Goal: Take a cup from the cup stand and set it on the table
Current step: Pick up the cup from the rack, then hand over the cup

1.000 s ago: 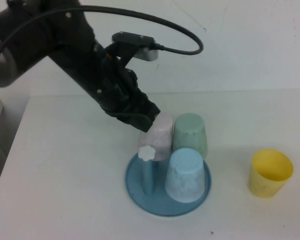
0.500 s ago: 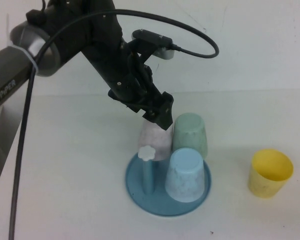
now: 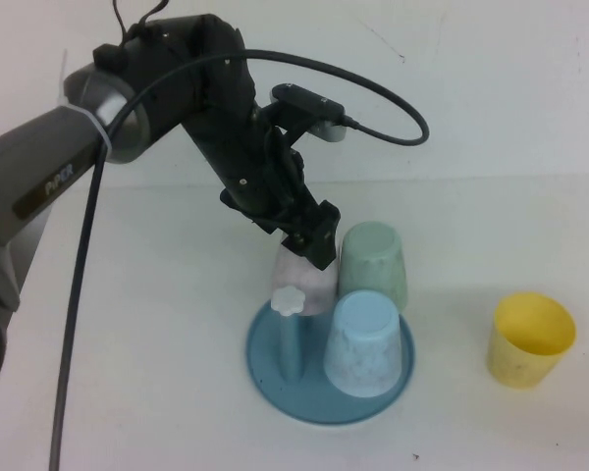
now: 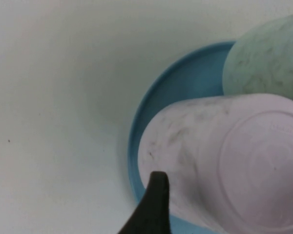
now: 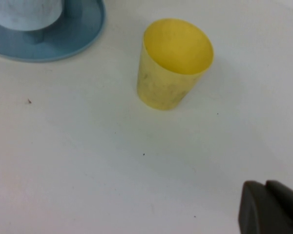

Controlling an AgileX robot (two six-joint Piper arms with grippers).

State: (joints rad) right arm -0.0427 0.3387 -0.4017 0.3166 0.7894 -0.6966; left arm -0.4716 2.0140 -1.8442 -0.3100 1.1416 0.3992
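The pale pink cup sits upside down on the round teal-blue cup stand, at its back left. My left gripper is down over the cup's upturned base, open, jaws astride it. In the left wrist view one dark finger lies against the side of the pink cup; the other finger is out of frame. The white table lies all around the stand. My right gripper is shut and empty above the table, out of the high view.
A mint-green cup and a light blue cup also sit upside down on the stand. A bare blue peg with a white flower cap stands at the front left. A yellow cup stands upright on the table to the right.
My left arm has swung upright and further back over the stand, while the gripper has come down over the pink cup's top. The cup has not moved.
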